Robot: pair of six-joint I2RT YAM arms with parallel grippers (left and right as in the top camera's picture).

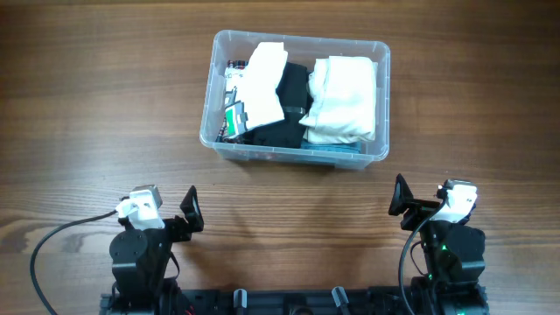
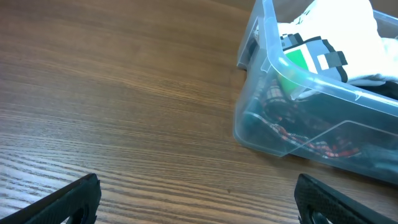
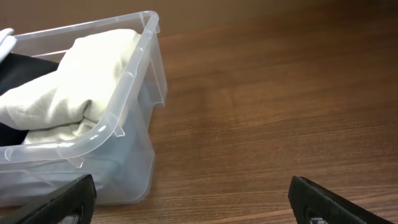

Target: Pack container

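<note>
The clear plastic container stands on the wooden table at the far centre. It holds a cream folded cloth, a black garment, a white cloth and a green-and-white packet. Its near-left corner shows in the left wrist view, its near-right corner in the right wrist view. My left gripper is open and empty near the table's front edge, left of the container. My right gripper is open and empty at the front right.
Bare wooden table lies all round the container. A black cable loops at the front left beside the left arm's base.
</note>
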